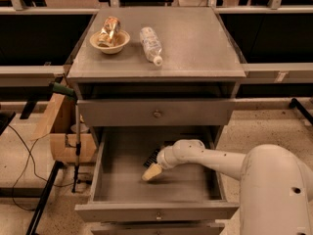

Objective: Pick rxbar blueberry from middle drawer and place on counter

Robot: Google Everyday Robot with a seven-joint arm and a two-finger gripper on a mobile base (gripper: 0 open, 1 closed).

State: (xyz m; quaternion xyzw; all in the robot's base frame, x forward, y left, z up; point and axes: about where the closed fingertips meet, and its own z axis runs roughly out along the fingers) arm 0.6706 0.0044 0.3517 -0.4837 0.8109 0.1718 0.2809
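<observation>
The middle drawer point(156, 210) is pulled open below the shut top drawer. The rxbar blueberry point(151, 157), a dark flat bar, lies on the drawer floor near the back, partly hidden by my arm. My gripper point(151, 172) is down inside the drawer just in front of the bar, its pale fingertips low over the drawer floor. The counter point(195, 43) is the grey top of the cabinet.
On the counter stand a pale bowl point(110, 42) holding a shiny gold-and-silver wrapper and a clear plastic bottle point(150, 44) lying on its side. A cardboard box point(58, 126) and a black stand sit on the floor at the left. Dark shelving runs behind the cabinet.
</observation>
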